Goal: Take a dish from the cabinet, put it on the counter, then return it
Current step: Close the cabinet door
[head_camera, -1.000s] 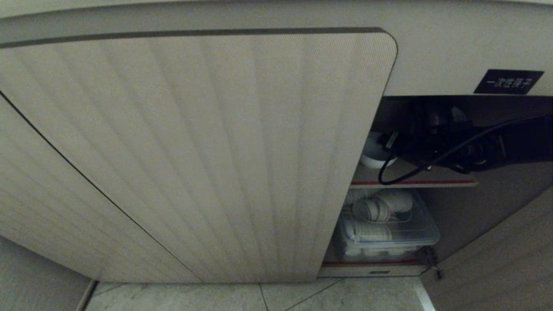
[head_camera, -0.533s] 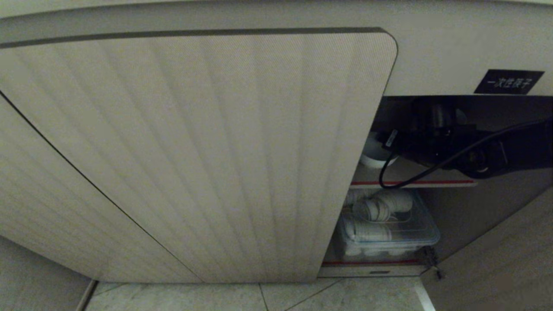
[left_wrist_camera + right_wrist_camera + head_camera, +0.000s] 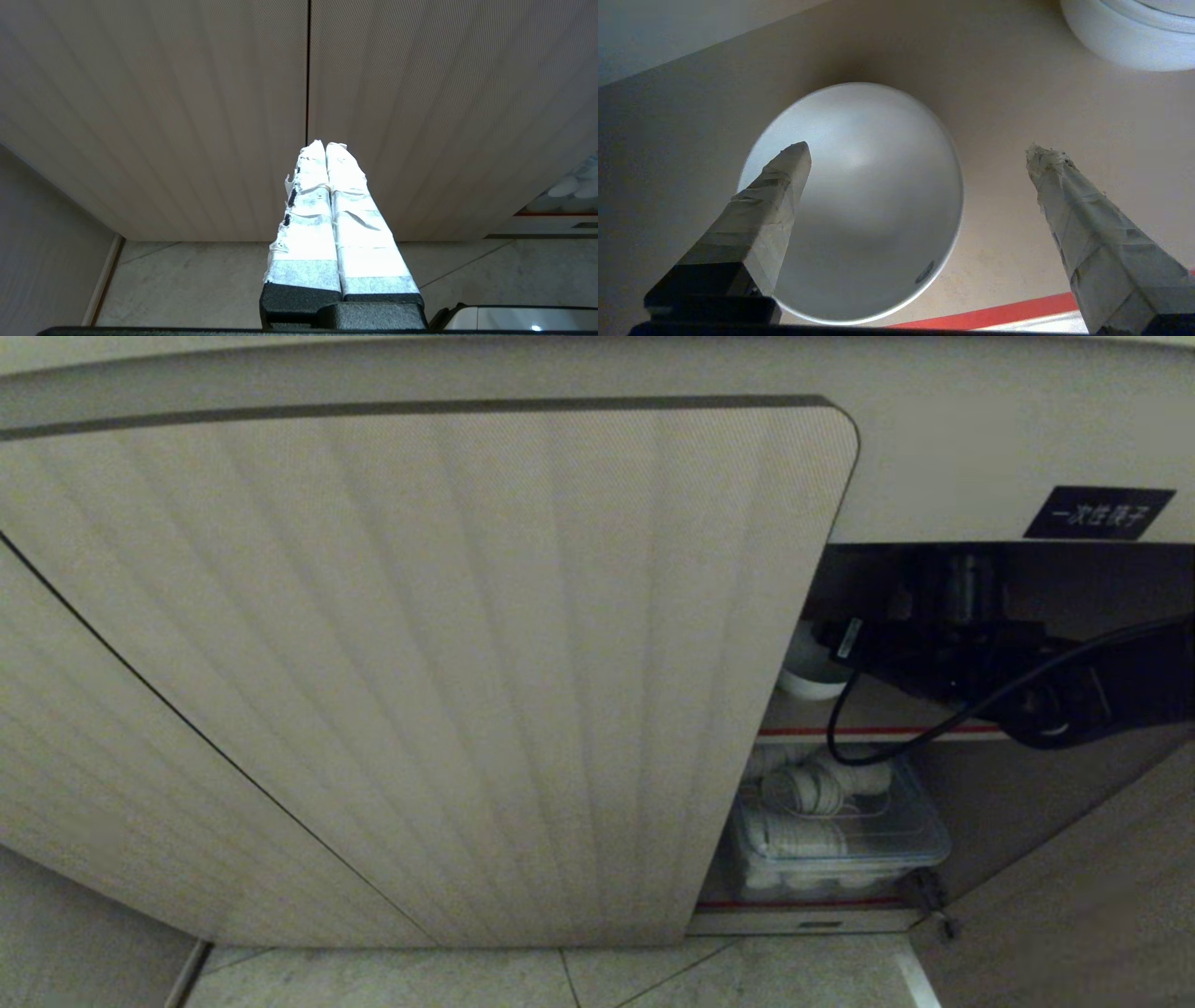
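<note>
Right gripper (image 3: 917, 151), reaching into the low beige ribbed-door cabinet (image 3: 420, 663), is hanging spread wide and empty above its brown red-edged shelf (image 3: 1017, 112). One taped finger (image 3: 777, 186) is overlapping the small round white ceramic bowl (image 3: 873, 196) sitting on that shelf; the other is standing clear beside it. Left gripper (image 3: 325, 145) is idling pressed together outside the cabinet doors.

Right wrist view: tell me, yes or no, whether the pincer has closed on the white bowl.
No: the right pincer stands wide open, one finger over the bowl, the other clear beside it.
</note>
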Controlling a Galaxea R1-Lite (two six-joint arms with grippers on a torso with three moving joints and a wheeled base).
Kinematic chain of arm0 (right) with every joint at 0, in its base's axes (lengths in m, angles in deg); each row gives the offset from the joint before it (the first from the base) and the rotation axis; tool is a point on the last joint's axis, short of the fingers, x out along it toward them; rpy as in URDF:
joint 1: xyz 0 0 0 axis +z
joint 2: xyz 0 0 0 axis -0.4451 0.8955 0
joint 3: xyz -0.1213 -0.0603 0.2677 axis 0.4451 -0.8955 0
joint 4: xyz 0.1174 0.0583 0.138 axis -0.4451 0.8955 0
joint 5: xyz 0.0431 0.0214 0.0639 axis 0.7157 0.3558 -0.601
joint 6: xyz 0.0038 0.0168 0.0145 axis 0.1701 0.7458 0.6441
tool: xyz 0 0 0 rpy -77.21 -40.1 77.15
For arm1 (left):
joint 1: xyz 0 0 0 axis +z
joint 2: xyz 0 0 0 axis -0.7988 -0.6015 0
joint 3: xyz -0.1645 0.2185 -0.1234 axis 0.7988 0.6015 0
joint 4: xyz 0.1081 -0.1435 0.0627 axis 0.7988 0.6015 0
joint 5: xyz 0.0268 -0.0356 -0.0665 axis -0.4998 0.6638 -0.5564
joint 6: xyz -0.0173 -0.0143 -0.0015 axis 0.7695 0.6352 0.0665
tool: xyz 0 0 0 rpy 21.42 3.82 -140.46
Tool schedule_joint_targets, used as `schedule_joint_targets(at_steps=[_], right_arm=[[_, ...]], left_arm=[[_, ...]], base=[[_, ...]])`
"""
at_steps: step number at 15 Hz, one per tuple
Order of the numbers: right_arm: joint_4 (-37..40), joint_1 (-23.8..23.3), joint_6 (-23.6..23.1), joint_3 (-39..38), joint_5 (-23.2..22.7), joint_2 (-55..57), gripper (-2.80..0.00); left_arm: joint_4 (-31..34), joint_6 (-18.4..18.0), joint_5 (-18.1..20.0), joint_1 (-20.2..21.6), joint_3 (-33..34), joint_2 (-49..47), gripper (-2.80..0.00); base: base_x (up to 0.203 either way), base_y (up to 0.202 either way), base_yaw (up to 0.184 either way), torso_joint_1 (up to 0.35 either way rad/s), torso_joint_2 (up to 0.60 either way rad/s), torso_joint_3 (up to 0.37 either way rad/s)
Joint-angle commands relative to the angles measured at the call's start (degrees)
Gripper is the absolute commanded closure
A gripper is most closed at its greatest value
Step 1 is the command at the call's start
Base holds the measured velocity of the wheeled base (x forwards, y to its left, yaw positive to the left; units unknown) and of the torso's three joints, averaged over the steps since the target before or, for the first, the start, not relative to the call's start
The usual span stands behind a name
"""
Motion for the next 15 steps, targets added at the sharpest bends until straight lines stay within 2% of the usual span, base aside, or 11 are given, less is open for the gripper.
schedule_joint_targets(at_steps=[1,9,15], right_arm=[[-1.4,0.1,0.0,-1.3,-0.1,-0.3,-2.8],[-9.5,0.9,-3.0,-4.5,-0.2,-0.4,-2.8],[-11.0,1.0,-4.7,-5.4,-1.1,-0.5,-2.8]], left_arm=[[0.0,0.0,0.0,0.0,0.0,0.0,0.0],[0.0,0.0,0.0,0.0,0.0,0.0,0.0],[0.0,0.0,0.1,0.0,0.0,0.0,0.0]], base=[[0.0,0.0,0.0,0.0,0.0,0.0],[0.0,0.0,0.0,0.0,0.0,0.0],[0.0,0.0,0.0,0.0,0.0,0.0]])
